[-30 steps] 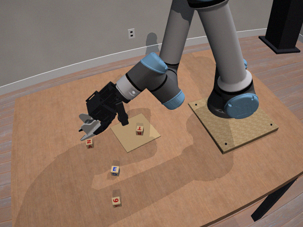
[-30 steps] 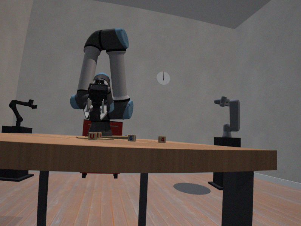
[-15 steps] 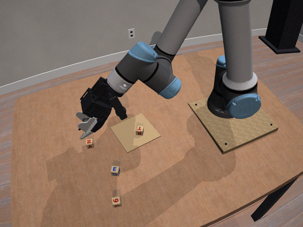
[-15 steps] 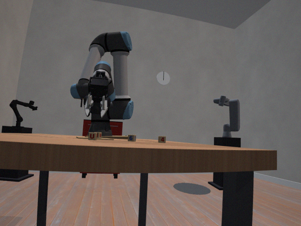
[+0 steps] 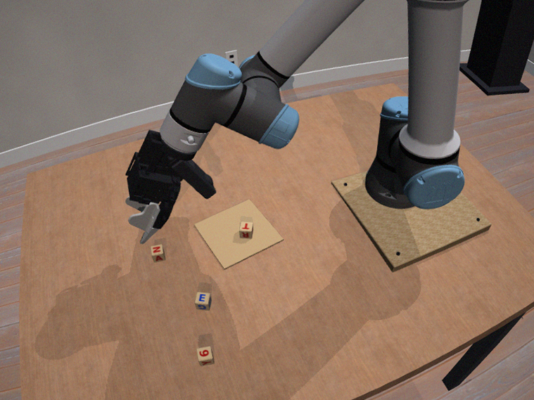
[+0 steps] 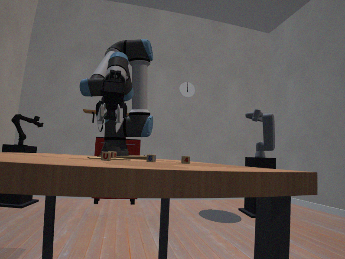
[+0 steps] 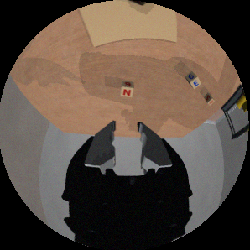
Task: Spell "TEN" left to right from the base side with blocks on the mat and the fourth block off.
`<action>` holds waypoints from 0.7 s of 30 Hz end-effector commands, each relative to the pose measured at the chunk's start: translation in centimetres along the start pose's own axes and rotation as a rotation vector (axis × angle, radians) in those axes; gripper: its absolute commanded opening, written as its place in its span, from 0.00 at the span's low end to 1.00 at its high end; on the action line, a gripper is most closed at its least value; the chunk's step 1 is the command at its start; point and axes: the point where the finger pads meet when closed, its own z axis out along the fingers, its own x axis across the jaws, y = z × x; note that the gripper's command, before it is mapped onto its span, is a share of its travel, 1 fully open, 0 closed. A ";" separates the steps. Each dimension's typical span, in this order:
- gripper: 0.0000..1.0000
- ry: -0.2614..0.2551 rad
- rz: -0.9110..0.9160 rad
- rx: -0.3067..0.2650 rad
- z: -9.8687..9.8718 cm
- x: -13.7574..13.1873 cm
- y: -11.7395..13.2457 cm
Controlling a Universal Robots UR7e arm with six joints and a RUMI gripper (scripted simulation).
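Observation:
A tan mat (image 5: 238, 233) lies in the middle of the table, and the block with a red T (image 5: 246, 229) stands on it. The block with a red N on top (image 5: 157, 252) sits on the table left of the mat. It also shows in the wrist view (image 7: 127, 90). The block with a blue E (image 5: 202, 300) and the block with a red 9 (image 5: 204, 355) lie further toward the front, off the mat. My gripper (image 5: 146, 225) hangs above and just behind the N block, not touching it. Its fingers stand partly apart with nothing between them.
The arm's base stands on a square plate (image 5: 409, 220) at the right of the table. The table's edge is close behind the gripper in the wrist view. Other small robots stand on pedestals around the room (image 6: 263, 133).

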 end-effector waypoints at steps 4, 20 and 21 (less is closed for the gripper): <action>0.25 0.004 0.004 0.154 0.2 0.1 -0.2; 0.25 0.005 0.003 0.415 -0.4 0.0 0.3; 0.25 0.005 0.003 0.415 -0.4 0.0 0.3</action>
